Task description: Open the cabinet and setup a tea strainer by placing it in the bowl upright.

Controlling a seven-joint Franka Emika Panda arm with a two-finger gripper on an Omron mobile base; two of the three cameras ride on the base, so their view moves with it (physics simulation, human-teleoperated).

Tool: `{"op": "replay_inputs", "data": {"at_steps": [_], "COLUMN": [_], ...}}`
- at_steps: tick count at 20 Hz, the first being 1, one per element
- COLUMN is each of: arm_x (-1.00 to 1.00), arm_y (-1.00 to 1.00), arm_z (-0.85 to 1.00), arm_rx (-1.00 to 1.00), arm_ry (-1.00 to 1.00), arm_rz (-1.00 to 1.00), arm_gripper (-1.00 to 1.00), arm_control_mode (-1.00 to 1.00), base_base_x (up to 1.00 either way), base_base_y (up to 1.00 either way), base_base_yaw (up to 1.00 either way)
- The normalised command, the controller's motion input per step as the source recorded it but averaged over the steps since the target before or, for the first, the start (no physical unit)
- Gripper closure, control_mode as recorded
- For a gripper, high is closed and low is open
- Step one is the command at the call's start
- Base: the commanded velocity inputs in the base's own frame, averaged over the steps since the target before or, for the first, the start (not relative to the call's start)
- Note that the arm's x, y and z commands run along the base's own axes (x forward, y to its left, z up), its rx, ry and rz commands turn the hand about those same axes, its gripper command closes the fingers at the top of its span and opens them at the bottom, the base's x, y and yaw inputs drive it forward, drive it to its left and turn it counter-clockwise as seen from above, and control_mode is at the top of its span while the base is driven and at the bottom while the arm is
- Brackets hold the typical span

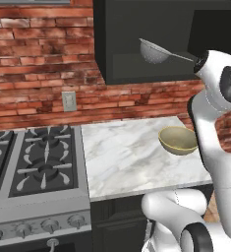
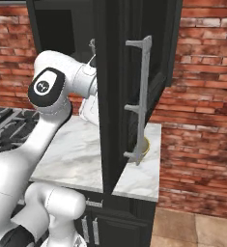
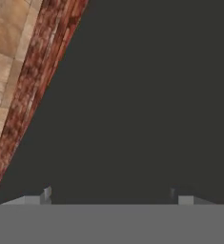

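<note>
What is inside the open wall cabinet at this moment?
The tea strainer lies on the cabinet shelf, handle pointing right toward the arm. The rest of the interior is dark or hidden behind the arm.

The open cabinet point(image 2: 116, 96) door hides nearly all of the bowl point(image 2: 146, 146); the tea strainer's point(image 1: 154, 51) handle end vanishes behind the arm.

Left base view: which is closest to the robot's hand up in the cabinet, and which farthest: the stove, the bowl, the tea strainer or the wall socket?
From the gripper:
1. tea strainer, in the cabinet beside it.
2. bowl, below on the counter.
3. wall socket, left on the brick wall.
4. stove, far left.
</note>
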Motion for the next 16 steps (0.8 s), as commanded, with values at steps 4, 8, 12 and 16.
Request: {"op": "replay_inputs", "data": {"at_steps": [4,8,12,16], "arm_x": [-0.02,0.00,0.00,0.02], "arm_y": [-0.44,-0.30,0.05,0.46], "arm_z": [0.00,0.00,0.00,0.00], "arm_rx": [0.02,0.08,0.16,0.25], "arm_ry": [0.00,-0.04,-0.07,-0.12], "arm_rz": [0.14,0.06,0.02,0.05], "arm_gripper": [-1.00,-1.00,-1.00,-1.00], "arm_control_mode": [-1.00,-1.00,-1.00,-1.00], "base_base_x": [0.00,0.00,0.00,0.00], "base_base_y": [0.00,0.00,0.00,0.00], "base_base_yaw": [0.00,0.00,0.00,0.00]}}
